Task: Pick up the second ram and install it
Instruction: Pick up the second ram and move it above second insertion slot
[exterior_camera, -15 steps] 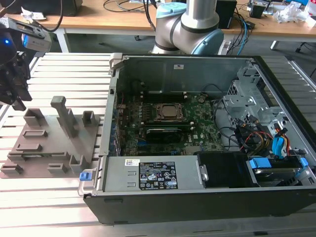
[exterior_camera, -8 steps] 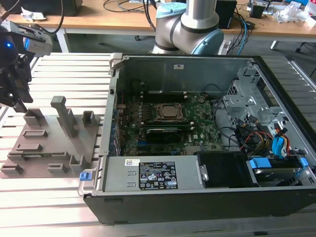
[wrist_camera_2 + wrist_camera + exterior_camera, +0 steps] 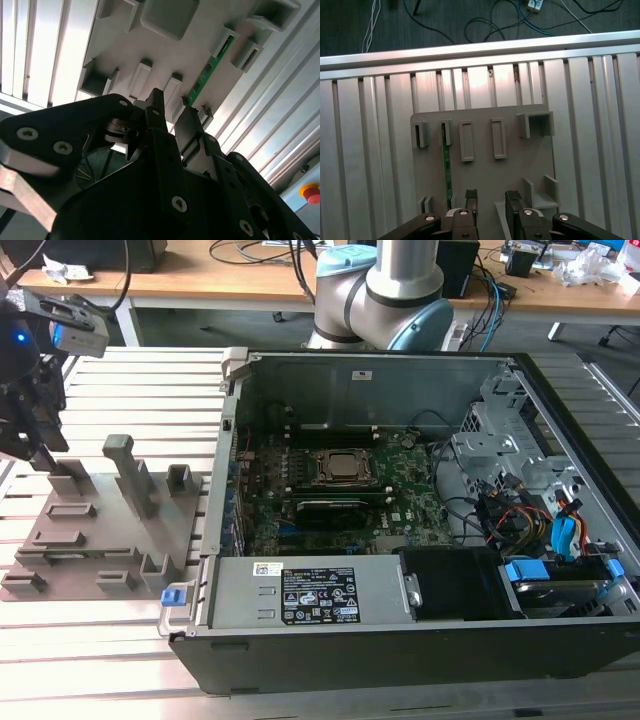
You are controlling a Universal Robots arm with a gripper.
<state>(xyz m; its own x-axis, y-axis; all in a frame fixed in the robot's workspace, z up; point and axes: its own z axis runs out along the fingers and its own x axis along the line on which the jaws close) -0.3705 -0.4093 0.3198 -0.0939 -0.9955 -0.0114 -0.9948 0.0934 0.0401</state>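
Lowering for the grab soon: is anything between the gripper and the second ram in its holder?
Nothing visible. In the first wrist view the open gripper hangs above the gray holder, where the second ram stands on edge in its slot, uncovered. It lies beside the finger gap, not under it.
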